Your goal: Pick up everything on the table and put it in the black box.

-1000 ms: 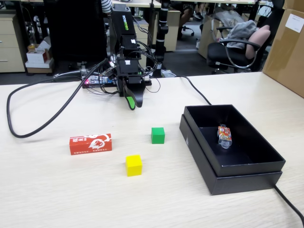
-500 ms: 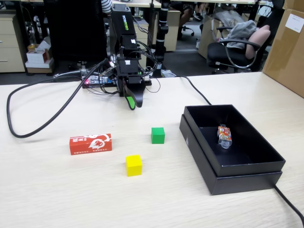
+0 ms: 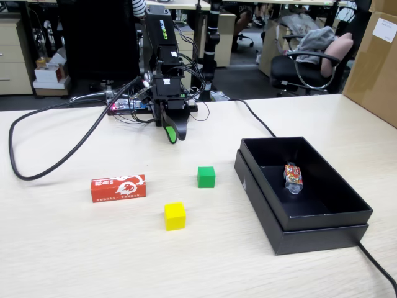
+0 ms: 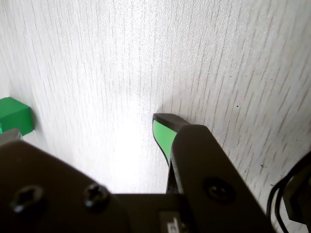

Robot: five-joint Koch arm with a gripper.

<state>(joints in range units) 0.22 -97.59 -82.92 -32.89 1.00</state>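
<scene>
From my remote station I am seeing the arm folded back at the far side of the bench (image 3: 74,248), with the gripper (image 3: 172,138) pointing down and hanging just above the bare wood, carrying nothing. In both views the jaws are lining up one behind the other, a black one over a green-faced one, so I cannot tell whether they are parted or closed. In the fixed view the green cube (image 3: 206,177) is sitting nearest the arm, in front of the gripper and well apart from it; the wrist view is catching it (image 4: 14,115) at the left edge. The yellow cube (image 3: 175,216) is resting nearer the camera, just left of the green one. The red carton (image 3: 118,188) is lying flat on its long side, left of both cubes. The black box (image 3: 273,211) is standing open at the right, and a small clear-wrapped packet (image 3: 293,177) is lying inside it on the floor. A black cable (image 3: 37,174) is looping across the left of the bench
</scene>
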